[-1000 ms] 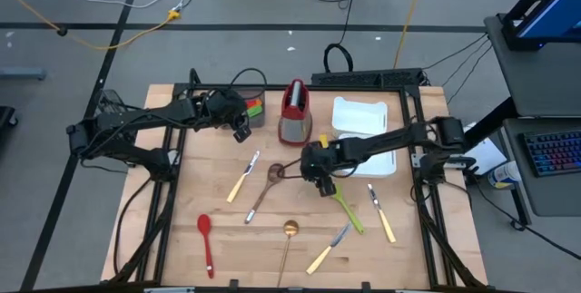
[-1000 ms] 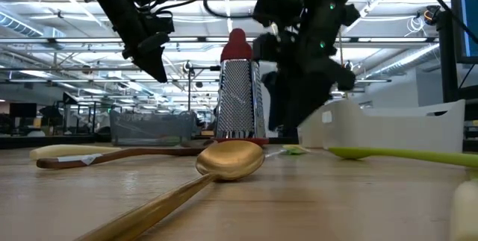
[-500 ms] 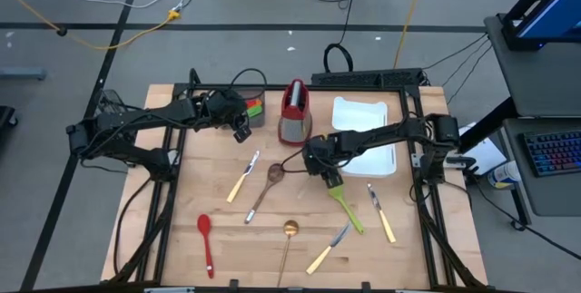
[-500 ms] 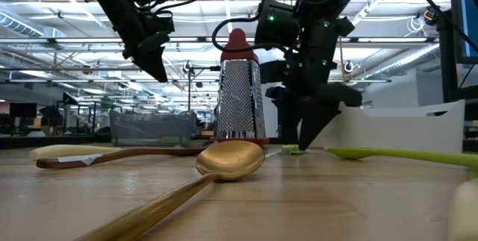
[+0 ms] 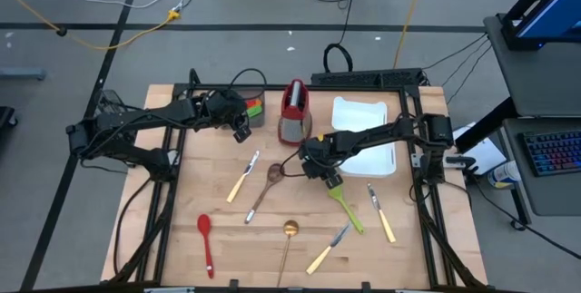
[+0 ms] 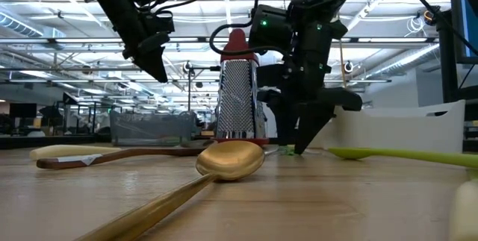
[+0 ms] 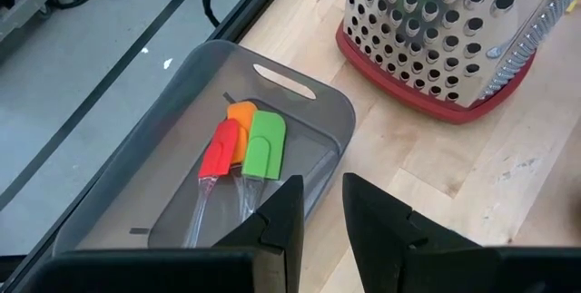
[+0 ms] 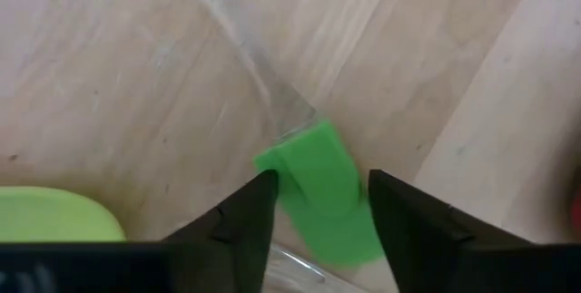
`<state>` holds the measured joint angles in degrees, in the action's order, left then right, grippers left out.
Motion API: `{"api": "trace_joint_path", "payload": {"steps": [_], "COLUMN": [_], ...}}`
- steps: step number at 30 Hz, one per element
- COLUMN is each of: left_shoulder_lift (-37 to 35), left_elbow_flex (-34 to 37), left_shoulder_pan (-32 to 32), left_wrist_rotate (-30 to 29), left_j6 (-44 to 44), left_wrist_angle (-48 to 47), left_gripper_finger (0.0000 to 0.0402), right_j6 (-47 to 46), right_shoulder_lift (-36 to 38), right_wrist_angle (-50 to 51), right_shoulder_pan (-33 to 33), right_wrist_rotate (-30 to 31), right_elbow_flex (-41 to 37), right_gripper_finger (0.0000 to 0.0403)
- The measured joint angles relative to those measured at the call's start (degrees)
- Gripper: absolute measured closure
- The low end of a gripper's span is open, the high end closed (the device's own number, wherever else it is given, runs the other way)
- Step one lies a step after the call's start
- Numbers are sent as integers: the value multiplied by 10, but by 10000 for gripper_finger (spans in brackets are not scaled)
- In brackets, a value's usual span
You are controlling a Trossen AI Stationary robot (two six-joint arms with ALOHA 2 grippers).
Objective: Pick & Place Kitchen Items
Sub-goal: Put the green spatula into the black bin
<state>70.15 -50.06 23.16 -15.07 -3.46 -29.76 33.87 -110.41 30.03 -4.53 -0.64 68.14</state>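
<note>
I have the right gripper (image 5: 320, 171) down at the table (image 5: 182, 239) near its middle, just in front of the grater (image 5: 293, 112). Through its wrist camera I see its fingers (image 8: 238, 220) standing either side of a green spatula (image 8: 320, 189) with a clear handle, a gap still showing on each side of the green blade, so they are around it, not clamped. In the low view the fingertips reach the wood beside the grater's base.

My left gripper (image 5: 241, 128) hangs above the grey bin (image 7: 182, 148) at the back left, fingers (image 7: 272, 225) narrowly apart and holding nothing. In the bin lie three spatulas (image 7: 243, 143): red, orange and green, side by side.

The other items lie loose on the table: a lime spatula (image 5: 345, 204) just beside the right gripper, a wooden spoon (image 5: 265, 189) to its left, a gold spoon (image 5: 288, 241) near the front edge, a red spoon (image 5: 206, 239) at front left, and yellow-handled knives (image 5: 381, 213) scattered about. The white tray (image 5: 363, 116) sits at the back right.
</note>
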Motion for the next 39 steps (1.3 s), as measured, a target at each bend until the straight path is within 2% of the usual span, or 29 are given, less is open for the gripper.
{"api": "trace_joint_path", "payload": {"steps": [9,14,19,27,31,34,39], "left_shoulder_lift": [0,0,0,0,0,0,0], "left_elbow_flex": [0,0,0,0,0,0,0], "left_shoulder_pan": [0,0,0,0,0,0,0], "left_wrist_rotate": [0,0,0,0,0,0,0], "left_j6": [0,0,0,-2,-3,-3,-4], "left_wrist_angle": [0,0,0,0,0,0,0], "left_gripper_finger": [316,316,316,316,316,316,316], "right_j6": [0,-1,-1,-45,-40,-21,25], "right_shoulder_lift": [1,-1,3,47,66,64,54], "right_wrist_angle": [2,-22,-54,-32,-9,-12,-75], "right_shoulder_pan": [-1,9,15,20,28,30,32], "right_wrist_rotate": [-5,4,5,-4,-26,-12,10], "right_elbow_flex": [-1,-2,-2,-4,-5,-16,-42], "right_gripper_finger": [360,380,353,273,237,214,184]}}
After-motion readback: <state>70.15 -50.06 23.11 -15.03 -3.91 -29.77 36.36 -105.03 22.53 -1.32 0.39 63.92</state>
